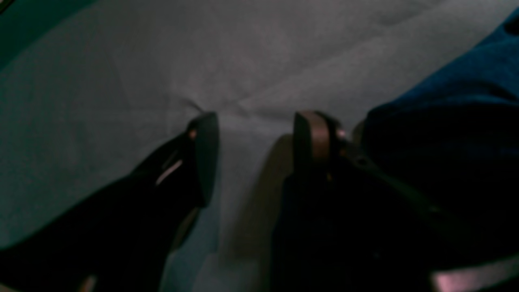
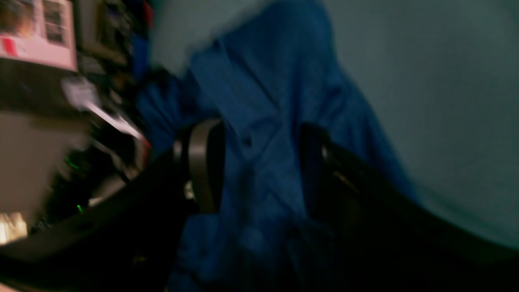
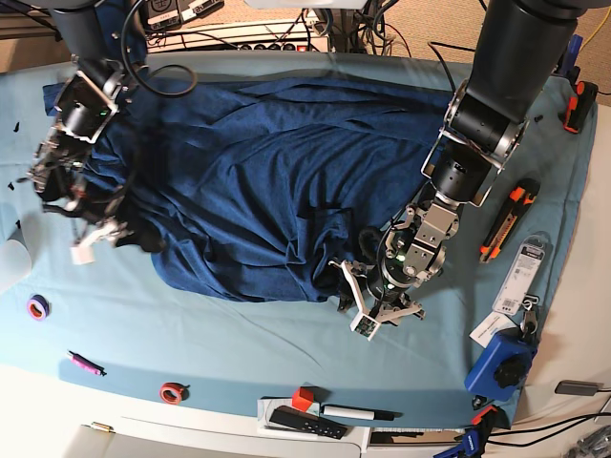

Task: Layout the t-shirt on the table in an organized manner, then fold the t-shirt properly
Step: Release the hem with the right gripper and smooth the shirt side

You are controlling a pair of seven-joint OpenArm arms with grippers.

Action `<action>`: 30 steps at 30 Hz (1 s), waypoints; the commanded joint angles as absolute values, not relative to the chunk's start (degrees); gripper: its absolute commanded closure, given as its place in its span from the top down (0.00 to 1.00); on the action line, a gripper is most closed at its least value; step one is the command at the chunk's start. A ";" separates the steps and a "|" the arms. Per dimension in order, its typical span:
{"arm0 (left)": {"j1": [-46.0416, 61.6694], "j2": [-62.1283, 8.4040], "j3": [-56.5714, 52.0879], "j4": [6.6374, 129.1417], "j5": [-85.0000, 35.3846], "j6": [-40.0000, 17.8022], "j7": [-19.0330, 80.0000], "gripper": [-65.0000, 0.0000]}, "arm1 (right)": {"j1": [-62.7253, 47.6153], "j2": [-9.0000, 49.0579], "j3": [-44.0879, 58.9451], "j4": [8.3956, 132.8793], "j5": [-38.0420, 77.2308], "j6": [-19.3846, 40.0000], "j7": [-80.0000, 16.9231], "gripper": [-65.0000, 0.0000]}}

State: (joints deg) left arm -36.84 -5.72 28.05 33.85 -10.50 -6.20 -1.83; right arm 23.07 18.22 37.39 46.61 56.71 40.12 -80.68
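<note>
**Two arms flank a rumpled t-shirt on the teal table**

The t-shirt [image 3: 258, 191] lies spread but wrinkled across the middle of the table [image 3: 239, 329], reaching from near the far edge toward the centre, its lower hem bunched in folds. In the base view the right gripper [image 3: 81, 224] hangs over the shirt's edge near the table's left side; the wrist camera shows its jaws parted with blue fabric [image 2: 263, 134] between them, though blur leaves it unclear whether the cloth is pinched or merely beneath. The left gripper [image 3: 377, 310] sits low at the shirt's near hem, toward the table's right half. Its own camera shows the left gripper [image 1: 253, 138] spread open over bare teal cloth, holding nothing, with the shirt [image 1: 458, 121] just beside its outer finger. Along the near edge lie a red tape roll [image 3: 173, 392], a purple roll [image 3: 37, 307], a pink pen [image 3: 84, 363] and a marker [image 3: 358, 413]. Cutters [image 3: 506, 218] rest near the right edge.
</note>
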 commanded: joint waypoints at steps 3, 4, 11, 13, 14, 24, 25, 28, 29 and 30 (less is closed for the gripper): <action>-38.72 -5.58 27.94 34.68 -10.50 -6.02 -3.05 0.45 | 24.47 19.38 37.45 47.53 55.05 40.00 -78.39 0.37; -38.72 -5.58 27.94 34.68 -10.50 -6.02 -3.05 0.45 | 24.47 19.49 37.45 47.53 54.98 40.00 -78.11 0.30; -38.72 -5.58 27.94 34.68 -10.50 -6.02 -3.05 0.45 | 25.89 19.99 37.45 47.57 54.96 40.00 -76.07 0.01; -38.72 -5.58 27.94 34.68 -10.50 -6.02 -3.03 0.45 | 27.05 19.99 37.45 47.57 54.96 40.00 -76.05 0.00; -38.72 -5.58 27.94 34.68 -10.50 -6.02 -3.03 0.45 | 27.77 19.99 37.45 47.57 54.92 40.00 -76.05 0.00; -38.70 -5.58 27.94 34.65 -10.50 -6.02 -2.96 0.45 | 33.69 20.03 37.45 47.59 48.21 40.00 -75.16 0.00; -38.70 -5.61 27.94 34.65 -10.50 -6.02 -2.94 0.45 | 33.67 20.03 37.45 47.59 48.12 40.00 -75.88 0.00; -38.70 -5.61 27.94 34.68 -10.50 -6.02 -2.83 0.45 | 33.28 20.05 37.43 47.59 48.12 40.00 -80.00 0.01; -38.72 -5.58 27.94 34.65 -10.50 -6.02 -2.85 0.45 | 32.95 20.16 37.06 47.59 48.16 40.00 -80.00 0.10; -38.72 -5.58 27.94 34.65 -10.52 -6.02 -2.85 0.45 | 32.34 20.45 36.18 47.57 48.16 40.00 -80.00 0.22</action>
